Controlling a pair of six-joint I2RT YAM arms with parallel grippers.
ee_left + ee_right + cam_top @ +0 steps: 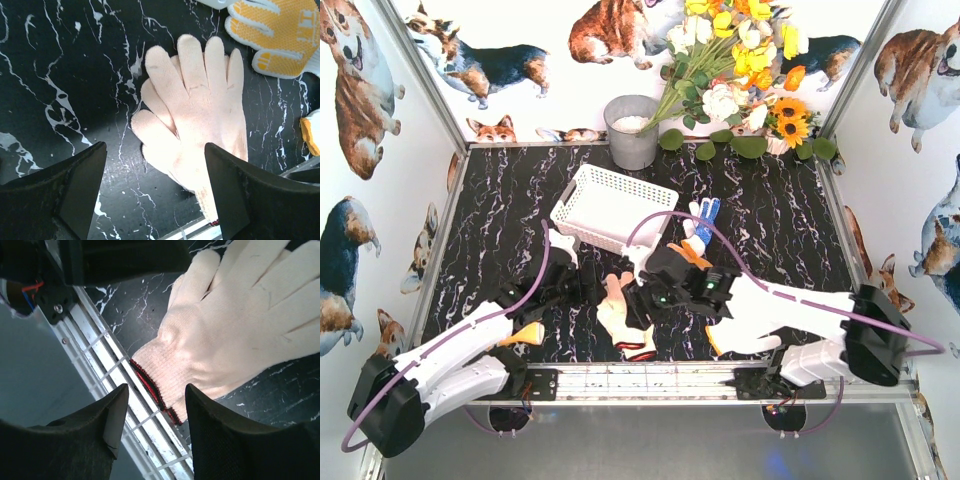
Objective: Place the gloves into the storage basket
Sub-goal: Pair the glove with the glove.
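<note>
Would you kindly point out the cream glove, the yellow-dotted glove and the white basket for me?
cream glove (200, 115), left wrist view, middle of the hand.
yellow-dotted glove (280, 30), left wrist view, its dotted face.
white basket (620, 200), top view, its lattice surface.

You see only a corner of the yellow glove (528, 334); the left arm (460, 355) covers the rest. The right arm (770, 305) hides most of the yellow dotted glove. In your left wrist view the yellow dotted glove (280, 35) runs off the top and right edges. In the right wrist view the cream glove (235, 325) loses its fingertips past the frame.
</note>
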